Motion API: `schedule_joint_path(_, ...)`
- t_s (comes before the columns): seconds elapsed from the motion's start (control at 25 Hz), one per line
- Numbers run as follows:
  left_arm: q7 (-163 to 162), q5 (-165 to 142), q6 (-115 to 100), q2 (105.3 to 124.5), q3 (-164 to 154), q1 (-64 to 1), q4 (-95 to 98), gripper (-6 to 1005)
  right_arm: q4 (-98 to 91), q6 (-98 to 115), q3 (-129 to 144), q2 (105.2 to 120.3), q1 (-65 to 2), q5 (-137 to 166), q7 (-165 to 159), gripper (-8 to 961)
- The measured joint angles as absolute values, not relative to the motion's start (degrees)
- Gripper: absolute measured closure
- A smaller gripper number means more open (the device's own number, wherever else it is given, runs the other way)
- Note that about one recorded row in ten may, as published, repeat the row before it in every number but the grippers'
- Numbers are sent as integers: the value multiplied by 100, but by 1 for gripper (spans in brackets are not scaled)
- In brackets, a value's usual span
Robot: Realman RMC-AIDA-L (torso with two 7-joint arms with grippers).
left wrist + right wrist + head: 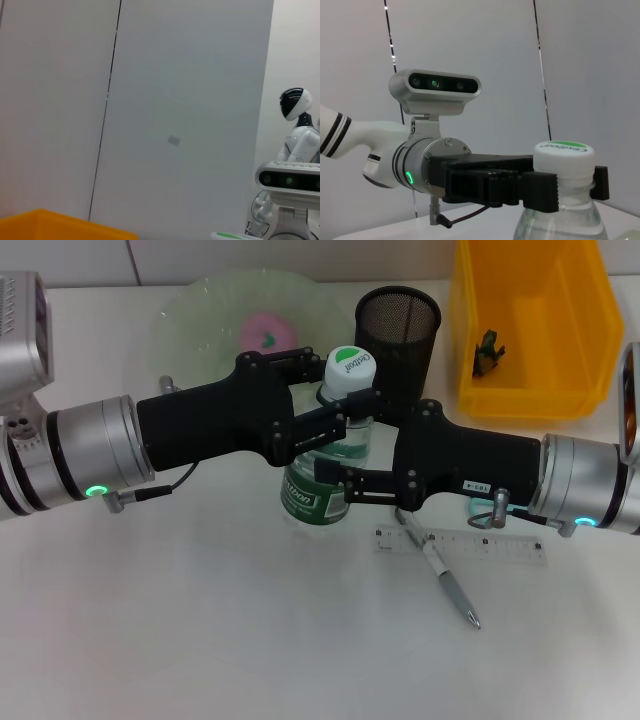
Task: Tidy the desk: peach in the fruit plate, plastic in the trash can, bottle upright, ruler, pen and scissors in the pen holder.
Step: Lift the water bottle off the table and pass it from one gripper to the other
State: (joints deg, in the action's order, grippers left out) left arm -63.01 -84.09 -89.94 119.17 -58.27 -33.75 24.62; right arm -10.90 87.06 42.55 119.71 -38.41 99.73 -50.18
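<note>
Bottle [330, 455] upright mid-desk, in front of pen holder [397, 332]. Left gripper [335, 405] clamped on bottle's neck just below white cap [348, 367]; right gripper [340, 483] closed around label-wrapped body lower down. Pen [445, 580] and ruler [470, 545] flat on desk beneath right arm; peach [268, 335] in fruit plate [190, 315].

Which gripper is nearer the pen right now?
Right. The right gripper is at the bottle's lower body, just above and beside the pen on the desk. The left gripper is clamped at the bottle's neck, higher up and farther from the pen.
</note>
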Motion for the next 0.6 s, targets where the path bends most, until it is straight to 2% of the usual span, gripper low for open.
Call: schedule_joint_path(0.6,-5980,-8339,-9045,11918,-5798,-3293,2454,543,-1066,8745,4206,11972,-3816,9951,-5018,159)
